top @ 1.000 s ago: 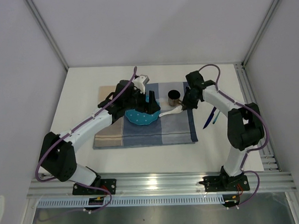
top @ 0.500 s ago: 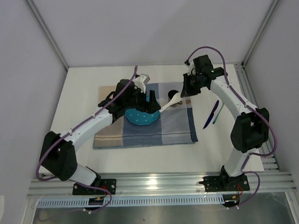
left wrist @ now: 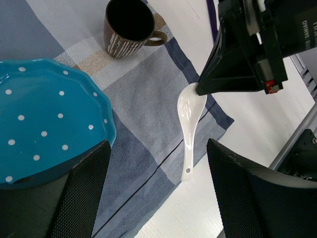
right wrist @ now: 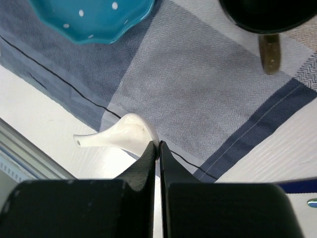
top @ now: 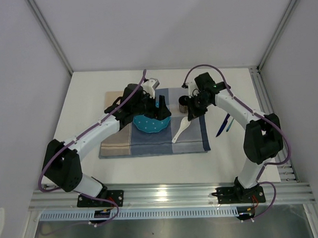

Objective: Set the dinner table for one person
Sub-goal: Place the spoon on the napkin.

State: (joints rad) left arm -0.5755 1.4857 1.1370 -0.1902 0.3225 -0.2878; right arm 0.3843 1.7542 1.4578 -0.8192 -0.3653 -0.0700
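Observation:
The dinner table (top: 84,101) is the white top under everything. A blue-and-beige checked placemat (top: 149,143) lies on it. A teal dotted plate (top: 153,124) sits on the mat, also in the left wrist view (left wrist: 44,119). A dark striped mug (left wrist: 128,27) stands to the right of it. My right gripper (right wrist: 159,146) is shut on the bowl rim of a white spoon (right wrist: 124,136) and holds it over the mat's right part (top: 181,130), handle pointing to the near edge. My left gripper (left wrist: 158,198) is open and empty over the plate's right rim.
A dark blue utensil and a teal one (top: 222,124) lie on the bare table right of the mat. Silver rails (top: 263,98) edge the table at the right and near sides. White walls close in the far and side edges.
My right gripper carried the spoon from beside the mug, up and then toward me; the handle now points to the near edge instead of left. The left arm has not moved.

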